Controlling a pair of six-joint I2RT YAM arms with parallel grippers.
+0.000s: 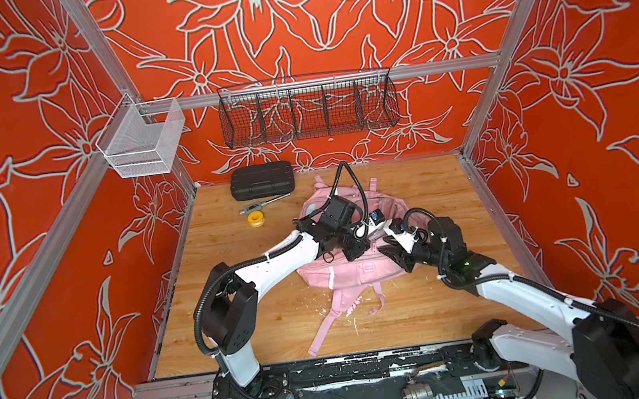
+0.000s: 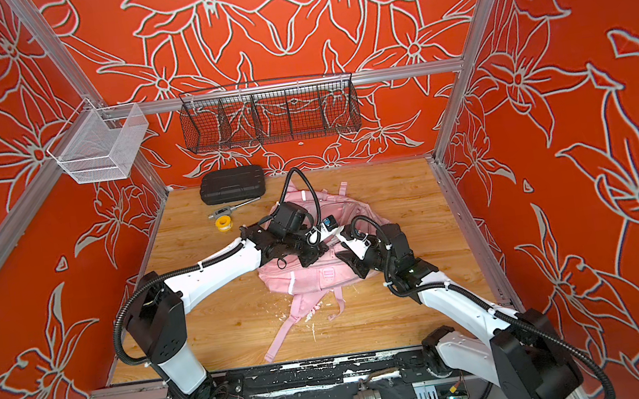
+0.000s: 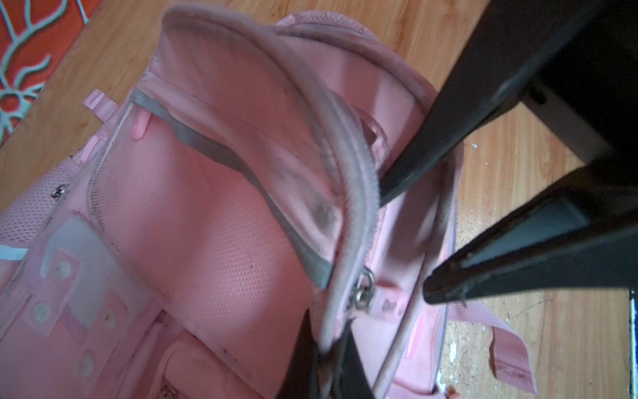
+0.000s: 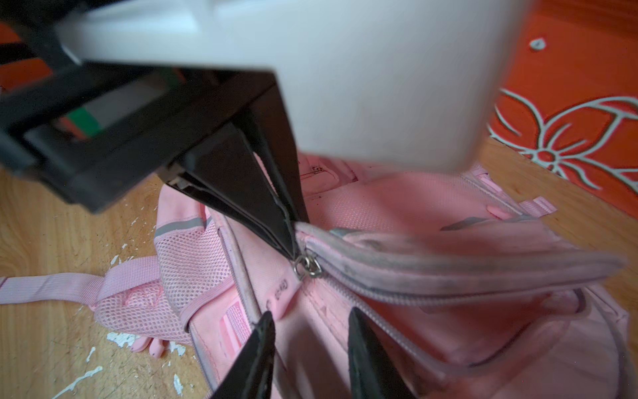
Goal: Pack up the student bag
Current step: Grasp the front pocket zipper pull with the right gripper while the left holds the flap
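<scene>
The student bag (image 1: pixel 345 277) (image 2: pixel 311 279), a pale-pink backpack, lies on the wooden table with its straps toward the front edge. Its main zip stands open. My left gripper (image 3: pixel 324 362) (image 1: pixel 358 252) (image 2: pixel 312 255) is shut on the grey zipper trim of the front flap (image 4: pixel 448 262), right beside the metal zipper ring (image 4: pixel 305 266), and holds that flap raised. My right gripper (image 4: pixel 310 321) (image 1: pixel 394 257) (image 2: pixel 353 261) is open, its tips just above the mouth of the bag (image 4: pixel 431 328), with nothing between them. A pink zipper tag (image 4: pixel 281 297) lies next to one tip.
A black ribbed case (image 1: pixel 261 180) stands at the back left, with a metal tool (image 1: pixel 264 204) and a yellow tape roll (image 1: pixel 255 218) in front of it. A black wire basket (image 1: pixel 308 112) and a white mesh basket (image 1: pixel 143 144) hang on the rails. White flakes litter the table's front.
</scene>
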